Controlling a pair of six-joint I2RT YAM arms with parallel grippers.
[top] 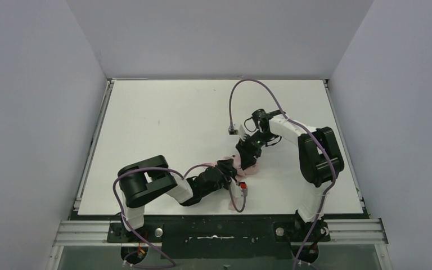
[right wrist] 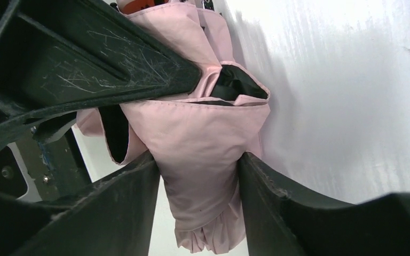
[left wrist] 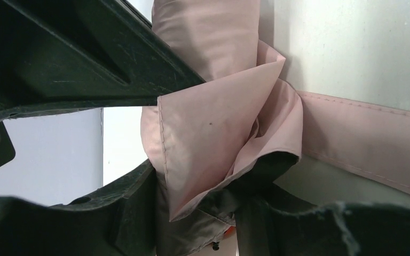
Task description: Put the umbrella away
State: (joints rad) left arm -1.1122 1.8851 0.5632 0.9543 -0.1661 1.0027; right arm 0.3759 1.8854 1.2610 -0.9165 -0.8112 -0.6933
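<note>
The pale pink umbrella point(top: 246, 170) lies folded on the white table near the front middle, mostly covered by both grippers. My left gripper point(top: 229, 169) is shut on its pink fabric point(left wrist: 208, 133). The pink closure strap point(left wrist: 368, 138) runs off to the right in the left wrist view. My right gripper point(top: 246, 155) is closing on the bunched canopy point(right wrist: 200, 160), its fingers point(right wrist: 277, 202) on both sides. Black lining shows in the folds. The shaft and wrist loop are hidden.
The white table point(top: 174, 124) is walled by grey panels on the left, back and right. A purple cable point(top: 253, 84) loops above the right arm. The black front rail point(top: 219, 230) holds both arm bases.
</note>
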